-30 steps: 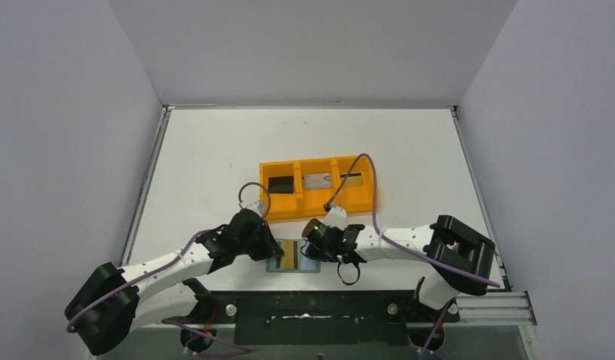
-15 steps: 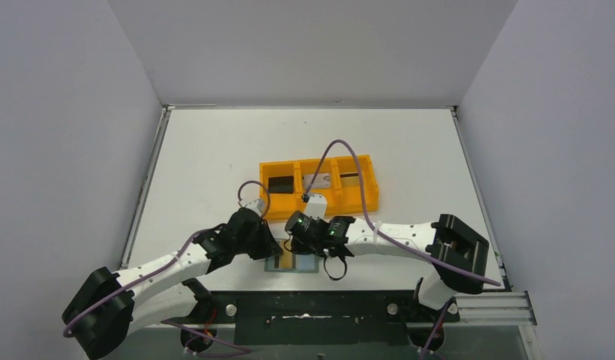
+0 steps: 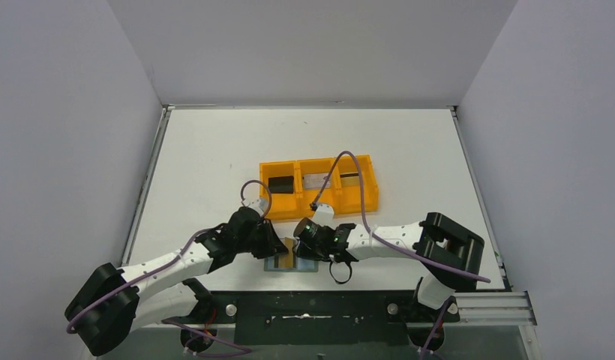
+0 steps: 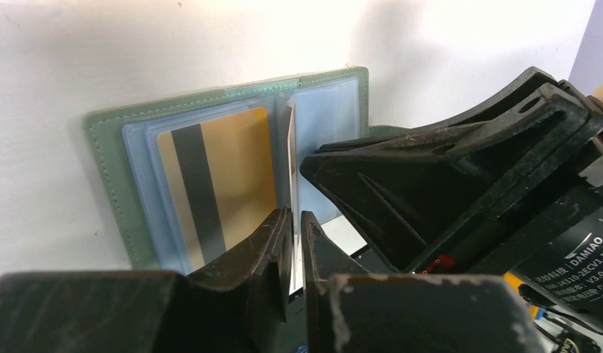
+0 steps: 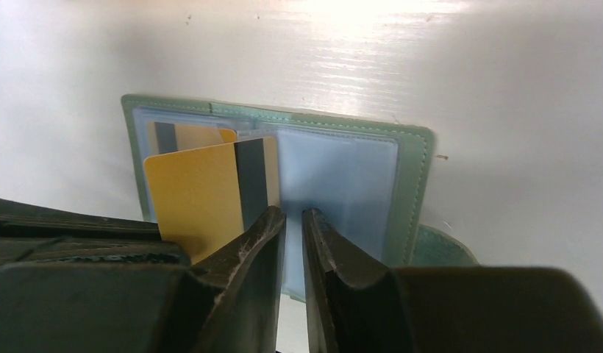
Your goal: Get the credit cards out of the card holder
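Two claws: both low over the open card holder (image 4: 106,184) at the counter's near edge, tip to tip and almost touching each other.
Left claw (image 4: 295,217): jaws narrow, with a thin card standing on edge between them. Reads as a pinch on the gold card.
Right claw (image 5: 293,213): jaws drawn to a slit, nothing seen in the gap. Tips just beside the card.
Gold card (image 5: 195,191): dark stripe, on the left page, appears part-way out of its sleeve. Stands tilted up beside the right claw's finger, between the left claw's jaws. Second card beneath it: cannot tell.
Handling, card: judged light, stiff, thin and slick-faced, so lying flat it offers no purchase. Take it by the exposed edge, across the thickness, and draw it along the sleeve.
Handling, holder: judged soft, floppy and light. Likely to lift or slide with the card unless one claw pins it.
Orange tray (image 3: 319,208): farther back, apart from the holder. Black card (image 3: 280,184) in the left bay, silvery card (image 3: 316,180) in the middle, third card (image 3: 351,178) in the right.
Counter (image 3: 214,150): white, smooth, slight sheen. Judged to give the holder little grip.
Room: pale walls (image 3: 64,150) on three sides. Both arms crowd the near edge, with little clearance between them.
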Controlling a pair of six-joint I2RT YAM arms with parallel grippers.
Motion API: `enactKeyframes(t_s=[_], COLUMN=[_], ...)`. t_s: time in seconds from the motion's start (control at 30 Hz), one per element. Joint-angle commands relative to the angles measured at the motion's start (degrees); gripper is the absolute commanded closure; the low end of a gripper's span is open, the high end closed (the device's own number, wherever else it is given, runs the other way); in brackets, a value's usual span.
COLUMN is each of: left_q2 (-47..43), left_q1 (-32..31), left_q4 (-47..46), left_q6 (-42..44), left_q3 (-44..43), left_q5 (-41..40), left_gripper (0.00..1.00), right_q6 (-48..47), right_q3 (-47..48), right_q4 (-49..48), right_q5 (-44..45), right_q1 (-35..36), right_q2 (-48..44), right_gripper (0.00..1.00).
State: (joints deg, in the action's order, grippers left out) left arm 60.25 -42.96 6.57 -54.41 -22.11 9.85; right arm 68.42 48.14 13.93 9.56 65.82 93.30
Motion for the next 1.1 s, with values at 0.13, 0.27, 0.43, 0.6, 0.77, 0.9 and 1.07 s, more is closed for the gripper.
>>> enactKeyframes(t_s=[0.13,0.27,0.43,0.6,0.77,0.9,1.07], left_q2=[2.59,2.10,-3.45,-7.97,-9.13,-10.89,-14.68], left_q1=[0.33,0.31,0.38,0.90,1.03,1.11,1.20], left_q4=[-7.57,-2.25,5.55,9.10,12.16,14.13,17.78], left_q6=[-1.99,-0.98,0.25,0.86,1.33,0.96,0.03], left_q3=[0.78,-1.27,-5.03,-6.59,-7.55,-7.53,-7.85], left_q5=[3.58,0.51,-5.61,-7.69,-9.30,-11.64,-15.16], left_gripper=[0.86,0.97,1.00,1.00,1.00,1.00,1.00], right_q6=[2.16,2.30,2.34,1.24,-1.48,-4.08,-5.58], right_q3=[-3.70,-3.26,-0.08,1.68,4.63,6.94,7.82], right_q4=[-3.39,-1.30,8.05,10.77,10.38,6.65,-0.56], right_q5=[-2.45,-1.32,3.83,5.85,5.54,2.90,-2.44], right_q1=[-0.53,-0.81,-0.79,-0.82,-0.74,-0.78,-0.79], right_q2=[0.53,0.29,-0.71,-3.18,-4.75,-3.89,-0.39], right_gripper=[0.83,0.84,0.84,0.84,0.83,0.82,0.82])
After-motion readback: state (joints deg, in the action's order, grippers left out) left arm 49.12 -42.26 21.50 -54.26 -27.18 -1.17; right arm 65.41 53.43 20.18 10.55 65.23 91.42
